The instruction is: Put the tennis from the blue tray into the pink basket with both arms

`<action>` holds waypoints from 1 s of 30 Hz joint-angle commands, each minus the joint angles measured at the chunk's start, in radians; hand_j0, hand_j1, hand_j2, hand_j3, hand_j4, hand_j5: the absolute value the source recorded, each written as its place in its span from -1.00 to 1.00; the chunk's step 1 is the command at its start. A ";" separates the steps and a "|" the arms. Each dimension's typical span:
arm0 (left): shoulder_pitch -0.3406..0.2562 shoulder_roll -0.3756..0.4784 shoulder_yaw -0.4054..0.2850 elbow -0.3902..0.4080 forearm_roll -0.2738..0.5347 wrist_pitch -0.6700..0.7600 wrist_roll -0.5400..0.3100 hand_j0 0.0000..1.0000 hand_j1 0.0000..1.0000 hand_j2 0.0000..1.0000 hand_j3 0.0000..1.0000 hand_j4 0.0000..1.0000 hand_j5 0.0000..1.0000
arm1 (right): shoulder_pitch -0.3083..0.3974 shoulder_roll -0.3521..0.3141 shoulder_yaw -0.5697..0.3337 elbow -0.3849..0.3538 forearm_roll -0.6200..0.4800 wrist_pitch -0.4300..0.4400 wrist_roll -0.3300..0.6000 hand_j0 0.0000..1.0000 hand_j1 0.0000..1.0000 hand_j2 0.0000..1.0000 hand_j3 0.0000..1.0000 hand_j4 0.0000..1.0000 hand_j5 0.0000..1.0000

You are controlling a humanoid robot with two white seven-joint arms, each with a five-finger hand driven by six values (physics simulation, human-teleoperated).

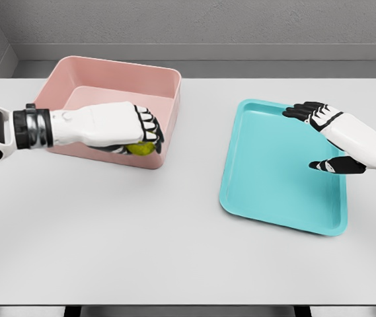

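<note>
On the white counter [141,238] two containers lie side by side: a pink basket [118,82] at the upper left and a blue tray [267,172] to the right, well apart from each other. The basket is a rectangular bin with raised walls; its near wall is largely covered by the left arm, which enters from the picture's left edge and runs level across the basket's front. The left hand [118,129] sits at the basket's near right corner, palm down, its fingers [149,127] curled and clamped on the ball [140,148]. Only the lower part of the ball, yellow-green, shows beneath the fingers, against the basket's near wall; whether it is inside the rim or just over it cannot be told from this view. The tray is shallow, turned slightly askew to the counter edge, and its floor shows bare. The right arm enters from the right edge and reaches over the tray's right side. The right hand [330,135] is held above the tray's far right corner with its fingers [303,111] apart and extended, the thumb pointing left over the tray floor, holding nothing. Whether that hand touches the tray rim cannot be told.
</note>
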 commanded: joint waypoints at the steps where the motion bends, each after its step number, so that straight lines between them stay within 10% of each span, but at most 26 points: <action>1: -0.002 0.002 0.002 0.025 0.015 0.001 0.001 0.17 0.17 0.17 0.17 0.17 0.17 | 0.000 -0.001 -0.001 0.000 -0.008 0.003 -0.001 1.00 1.00 1.00 1.00 1.00 1.00; 30: -0.106 -0.109 0.037 0.405 0.046 0.001 -0.005 0.37 0.37 0.37 0.37 0.37 0.37 | 0.000 -0.001 -0.001 0.002 -0.008 0.003 -0.001 1.00 1.00 1.00 1.00 1.00 1.00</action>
